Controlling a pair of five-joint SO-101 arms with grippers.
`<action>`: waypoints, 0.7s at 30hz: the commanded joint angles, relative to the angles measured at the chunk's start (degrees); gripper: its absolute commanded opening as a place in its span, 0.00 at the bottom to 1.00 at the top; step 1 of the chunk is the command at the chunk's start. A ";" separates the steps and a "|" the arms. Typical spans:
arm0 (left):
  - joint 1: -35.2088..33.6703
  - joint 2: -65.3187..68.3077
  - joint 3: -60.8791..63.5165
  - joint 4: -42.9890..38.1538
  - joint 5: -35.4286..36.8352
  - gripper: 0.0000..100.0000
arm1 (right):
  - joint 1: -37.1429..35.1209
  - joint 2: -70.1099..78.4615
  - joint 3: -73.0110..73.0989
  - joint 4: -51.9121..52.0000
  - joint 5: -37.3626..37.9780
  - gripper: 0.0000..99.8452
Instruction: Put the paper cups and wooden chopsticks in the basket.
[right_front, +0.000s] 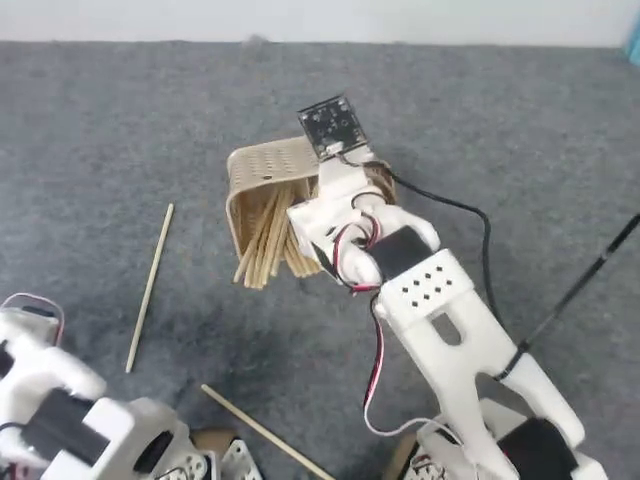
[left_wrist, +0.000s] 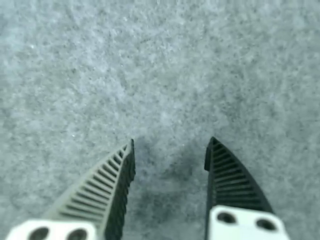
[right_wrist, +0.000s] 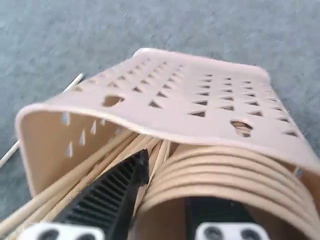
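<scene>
- Jaws of left gripper (left_wrist: 172, 141) spread wide, nothing between them; it hangs over bare grey carpet (left_wrist: 160, 60) at the near edge of the table, on the left side.
- First loose chopstick (right_front: 266, 432) lies flat on the carpet just ahead of the arm bases; it is slanted and touches no other item.
- Second loose chopstick (right_front: 150, 288) lies farther out and to the left, well apart from the first; near the basket, not touching it.
- Arm of right gripper (right_wrist: 175, 185) stretches out to mid-table; the gripper sits in the basket mouth; one ribbed finger is outside the cup stack, among the sticks; the other is inside the innermost cup; jaws still part open around the stack wall.
- Stack of paper cups (right_wrist: 220, 170) is nested and lies on its side inside the basket, rims toward the arm.
- Beside the cups, a chopstick bundle (right_front: 262, 245) lies in the basket; its ends stick out of the mouth onto the carpet.
- Farthest out, the basket (right_front: 262, 170): tan, perforated, tipped on its side; mouth faces the arms.
</scene>
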 joint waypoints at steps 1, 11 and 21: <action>-0.18 -0.44 -0.75 0.44 -0.26 0.21 | 2.15 0.57 -1.05 -5.85 1.05 0.10; -0.26 -0.44 -0.66 0.44 -0.26 0.21 | 2.77 15.87 -16.62 -9.54 0.97 0.10; -0.18 -0.44 -0.66 0.44 -0.26 0.21 | 2.51 44.97 -61.63 4.97 1.14 0.10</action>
